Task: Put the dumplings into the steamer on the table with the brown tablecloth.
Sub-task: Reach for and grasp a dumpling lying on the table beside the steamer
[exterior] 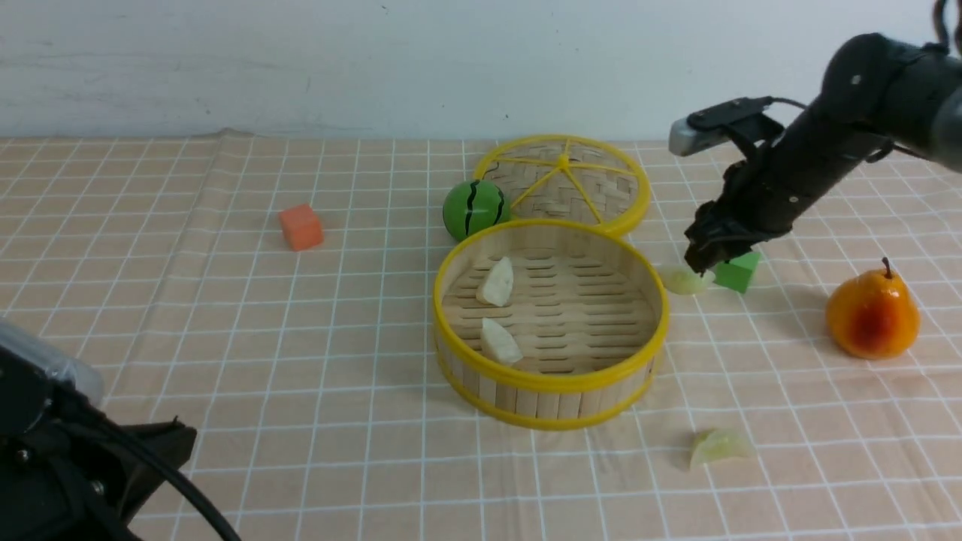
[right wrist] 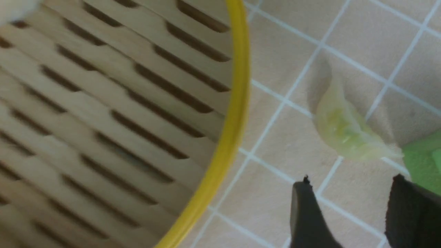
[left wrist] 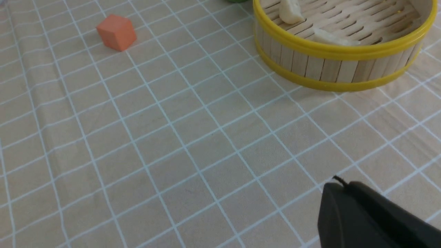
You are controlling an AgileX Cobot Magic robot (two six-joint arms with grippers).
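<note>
Robot-lab test setup, bare white wall [exterior: 301, 68], beige-brown grid-lined tablecloth [exterior: 225, 361], orange toy pear [exterior: 872, 315], small orange cube [exterior: 301, 226], black jointed robot arm [exterior: 819, 158].

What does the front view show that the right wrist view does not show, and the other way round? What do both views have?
Only the front view shows the orange cube, the green striped ball, the lid, the pear and a second green dumpling lying nearer the camera than the steamer.

Only the right wrist view shows the right tool from close up: its fingers stand apart with nothing between them.

Both show the steamer, the green dumpling beside the green block, and the tablecloth.
</note>
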